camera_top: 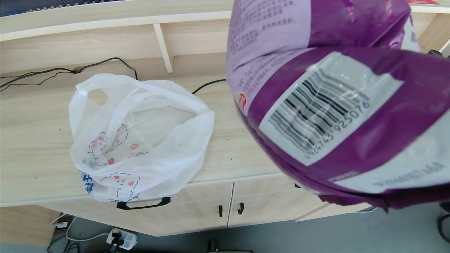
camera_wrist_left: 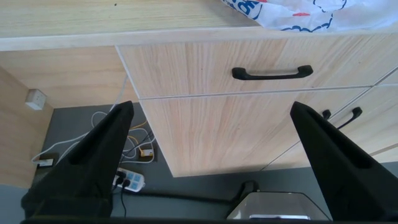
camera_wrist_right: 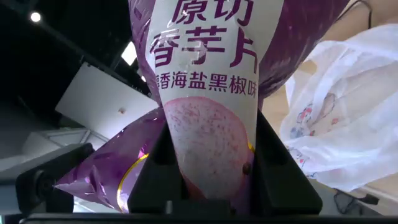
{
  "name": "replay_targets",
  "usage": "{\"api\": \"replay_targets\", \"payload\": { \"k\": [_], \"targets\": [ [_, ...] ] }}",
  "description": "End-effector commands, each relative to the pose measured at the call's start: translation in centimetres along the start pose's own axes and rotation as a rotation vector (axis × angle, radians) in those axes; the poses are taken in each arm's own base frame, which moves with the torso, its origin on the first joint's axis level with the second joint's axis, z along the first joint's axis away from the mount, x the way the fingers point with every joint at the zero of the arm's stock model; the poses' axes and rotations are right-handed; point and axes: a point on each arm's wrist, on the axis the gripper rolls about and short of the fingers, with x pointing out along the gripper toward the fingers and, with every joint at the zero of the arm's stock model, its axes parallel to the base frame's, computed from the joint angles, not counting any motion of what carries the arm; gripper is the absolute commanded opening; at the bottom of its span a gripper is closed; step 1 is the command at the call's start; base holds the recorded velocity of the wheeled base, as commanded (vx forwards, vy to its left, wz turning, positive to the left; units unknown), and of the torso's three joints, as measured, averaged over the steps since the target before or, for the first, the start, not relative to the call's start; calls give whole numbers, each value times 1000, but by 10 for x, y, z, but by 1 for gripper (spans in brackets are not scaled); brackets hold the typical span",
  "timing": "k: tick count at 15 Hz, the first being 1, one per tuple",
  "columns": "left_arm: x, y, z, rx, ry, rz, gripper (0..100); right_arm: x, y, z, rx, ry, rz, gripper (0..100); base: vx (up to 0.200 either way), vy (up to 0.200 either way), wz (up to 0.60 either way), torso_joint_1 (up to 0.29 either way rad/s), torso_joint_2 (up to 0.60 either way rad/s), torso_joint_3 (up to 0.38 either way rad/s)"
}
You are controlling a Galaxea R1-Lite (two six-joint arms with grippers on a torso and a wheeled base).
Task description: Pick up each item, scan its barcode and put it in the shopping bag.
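A purple snack bag [camera_top: 337, 105] hangs high and close in the head view, its white barcode label [camera_top: 316, 109] facing up toward me. My right gripper [camera_wrist_right: 211, 134] is shut on the snack bag [camera_wrist_right: 205, 93], its dark fingers [camera_wrist_right: 163, 162] pinching the bag's lower end. The white shopping bag [camera_top: 140, 137] lies open on the wooden counter [camera_top: 31, 140] to the left, with cartoon prints on it. That shopping bag [camera_wrist_right: 342, 124] lies beyond the snack bag in the right wrist view. My left gripper [camera_wrist_left: 211, 109] stands open and empty, low in front of the drawers, below the counter edge.
Black cables [camera_top: 70, 70] run along the back of the counter under a wooden shelf [camera_top: 116, 21]. A drawer with a black handle [camera_wrist_left: 272, 73] sits under the shopping bag. A power strip [camera_top: 123, 239] and wires lie on the floor.
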Motion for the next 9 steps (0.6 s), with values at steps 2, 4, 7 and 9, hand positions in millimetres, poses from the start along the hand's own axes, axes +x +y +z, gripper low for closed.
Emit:
{"api": "replay_targets", "payload": {
  "k": [2, 4, 7, 9],
  "targets": [
    [0, 0, 0, 2, 0, 0, 100, 6, -4, -11, 34, 38, 2, 0, 0, 0, 0, 0, 0, 0],
    [0, 0, 0, 2, 0, 0, 100, 7, -6, -12, 53, 44, -5, 0, 0, 0, 0, 0, 0, 0],
    [0, 0, 0, 4, 0, 0, 100, 10, -7, -12, 58, 42, -3, 0, 0, 0, 0, 0, 0, 0],
    [0, 0, 0, 5, 0, 0, 100, 10, -11, -10, 47, 27, -14, 0, 0, 0, 0, 0, 0, 0]
  ]
}}
